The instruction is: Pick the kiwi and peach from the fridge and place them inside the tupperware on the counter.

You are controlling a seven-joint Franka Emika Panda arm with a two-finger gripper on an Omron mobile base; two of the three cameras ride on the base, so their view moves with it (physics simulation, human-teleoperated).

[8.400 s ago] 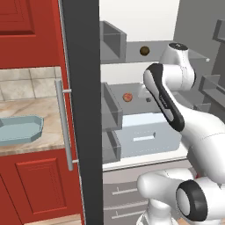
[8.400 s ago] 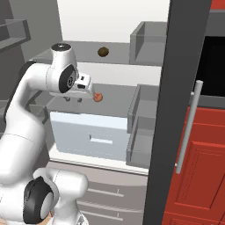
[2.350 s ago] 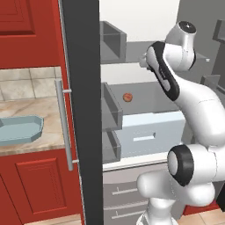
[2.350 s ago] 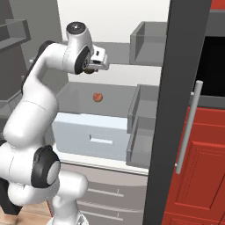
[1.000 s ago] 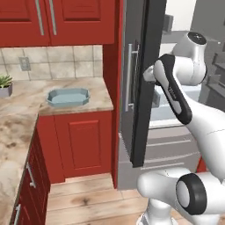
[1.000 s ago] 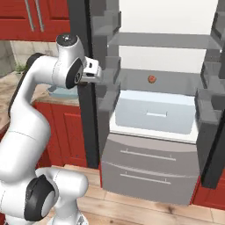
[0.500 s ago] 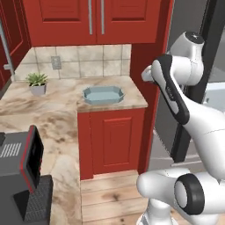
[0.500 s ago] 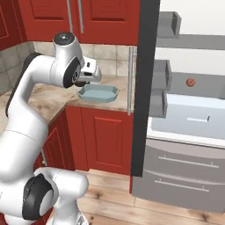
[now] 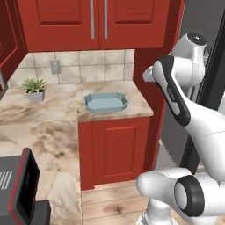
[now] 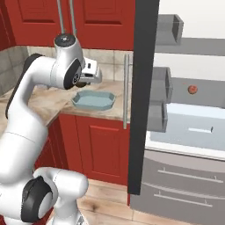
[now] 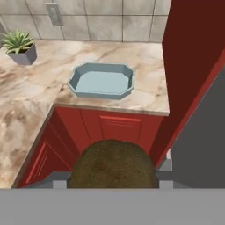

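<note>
Gripper (image 11: 113,176) is holding the kiwi (image 11: 113,165), jaws clamped on it w/ the brown fuzzy ball sitting big at the bottom of the hand view, up in the air in front of the red cabinet doors. In the right base view the gripper (image 10: 93,74) is hanging at the arm's end high in the air, still short of the counter (image 10: 48,99) and the tupperware (image 10: 93,99). Tupperware (image 9: 105,102) is sitting flat on the counter (image 9: 52,127) near the corner by the fridge side, nothing in it, blue-grey floor showing bare (image 11: 102,81). Plant pot (image 9: 34,90) is standing well apart to the left, against the tiled wall; also top left in the hand view (image 11: 19,47). Fridge (image 10: 184,114) is standing open on the right, dark door (image 10: 144,88) edge-on w/ its silver handle (image 10: 126,91) facing the counter. Peach (image 10: 192,89) is sitting on the grey shelf inside, above the pale drawer (image 10: 193,127), well apart from the gripper. Black appliance w/ red trim (image 9: 19,193) is showing at lower left of the left base view.
</note>
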